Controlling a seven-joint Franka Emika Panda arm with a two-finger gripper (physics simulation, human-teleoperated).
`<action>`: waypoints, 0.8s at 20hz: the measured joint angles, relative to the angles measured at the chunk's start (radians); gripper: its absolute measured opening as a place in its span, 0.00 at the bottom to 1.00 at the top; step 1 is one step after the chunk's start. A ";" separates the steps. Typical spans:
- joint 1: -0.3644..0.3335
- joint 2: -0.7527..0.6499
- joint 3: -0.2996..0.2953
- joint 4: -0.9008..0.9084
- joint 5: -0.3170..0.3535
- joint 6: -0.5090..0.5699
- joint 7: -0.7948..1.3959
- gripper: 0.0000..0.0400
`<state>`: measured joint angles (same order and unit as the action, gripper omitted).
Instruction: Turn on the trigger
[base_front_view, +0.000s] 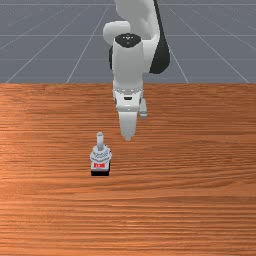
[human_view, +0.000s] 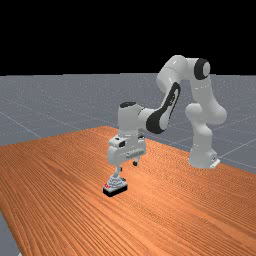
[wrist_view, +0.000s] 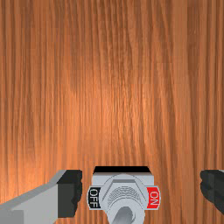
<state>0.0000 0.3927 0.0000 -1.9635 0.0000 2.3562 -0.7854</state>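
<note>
The toggle switch (base_front_view: 100, 155) stands on the desk (base_front_view: 200, 200), in the front view's left half, well apart from the desk's back edge, which crosses that view beneath the arm. It has a grey body on a black base (human_view: 115, 190), with a ribbed collar (wrist_view: 124, 195) and a thin lever (base_front_view: 100, 140). A red ON label (wrist_view: 153, 197) and a black OFF label (wrist_view: 94, 197) sit on opposite sides of the collar; in the far view the lever leans away from the red side. Just beside the switch and above the desk is the tool (human_view: 127, 166), pointing down. It is released: its fingers (wrist_view: 70, 192) are spread wide, and neither grips anything. In the wrist view the switch lies between the two of them, apart from both, with OFF toward one and ON toward the other. Farther out, the white and grey arm (human_view: 177, 75) reaches across from its foot (human_view: 202, 156) by the desk's edge at the far view's right, well apart from the switch.
</note>
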 joint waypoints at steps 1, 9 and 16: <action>0.055 0.072 0.008 0.120 -0.027 -0.049 0.194 0.61; 0.414 0.373 0.081 0.634 -0.070 -0.273 0.524 0.01; 0.414 0.375 0.079 0.629 -0.065 -0.263 0.539 0.00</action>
<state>0.4140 0.7680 0.0795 -1.3340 -0.0652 2.0932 -0.2460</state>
